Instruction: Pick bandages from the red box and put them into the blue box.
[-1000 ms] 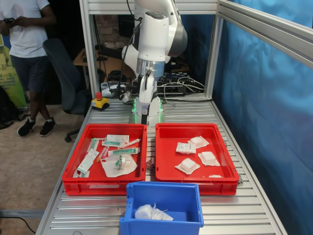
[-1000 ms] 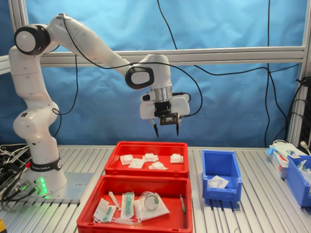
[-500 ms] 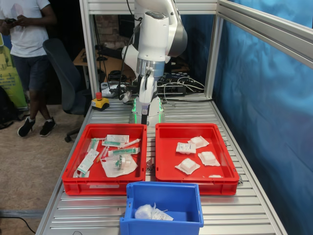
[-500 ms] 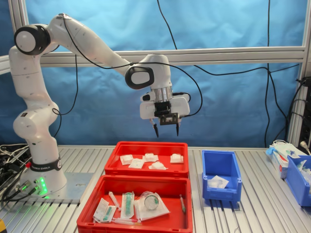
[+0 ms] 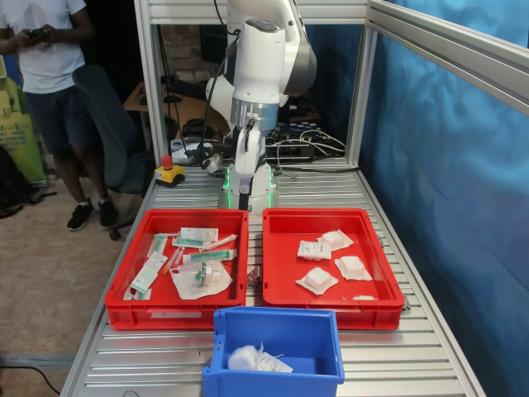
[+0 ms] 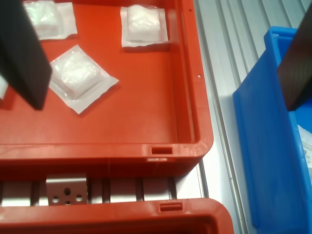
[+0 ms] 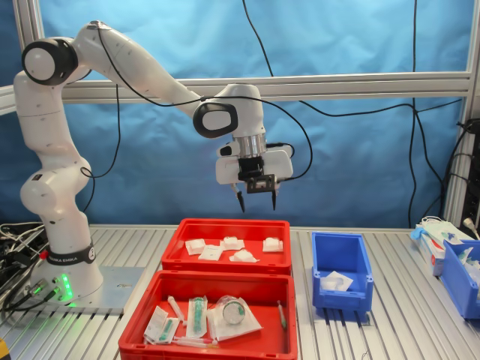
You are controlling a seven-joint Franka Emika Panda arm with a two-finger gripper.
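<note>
The red box (image 5: pixel 331 313) (image 7: pixel 225 265) (image 6: pixel 161 148) holds several white square bandages (image 5: pixel 316 280) (image 7: pixel 211 253) (image 6: pixel 75 75). My gripper (image 7: pixel 257 205) (image 6: pixel 164 106) hangs open and empty, well above the end of the red box nearest the blue box. The blue box (image 5: pixel 277 385) (image 7: pixel 341 259) (image 6: pixel 263 156) stands just beside that end, and one white wrapped bandage (image 5: pixel 252 358) (image 7: pixel 335 281) lies in it. In the wrist view both dark fingers (image 6: pixel 24 53) frame the red floor, with nothing between them.
A twin red tray (image 5: pixel 175 313) (image 7: pixel 210 346) with syringe packs and sachets sits alongside the red box. Another blue bin (image 7: pixel 461 274) stands at the second exterior view's far right. Aluminium frame posts (image 5: pixel 151 91) surround the table. A person (image 5: pixel 50 74) stands behind.
The arm and gripper have not moved. Only the person in the background has shifted towards the first exterior view's right.
</note>
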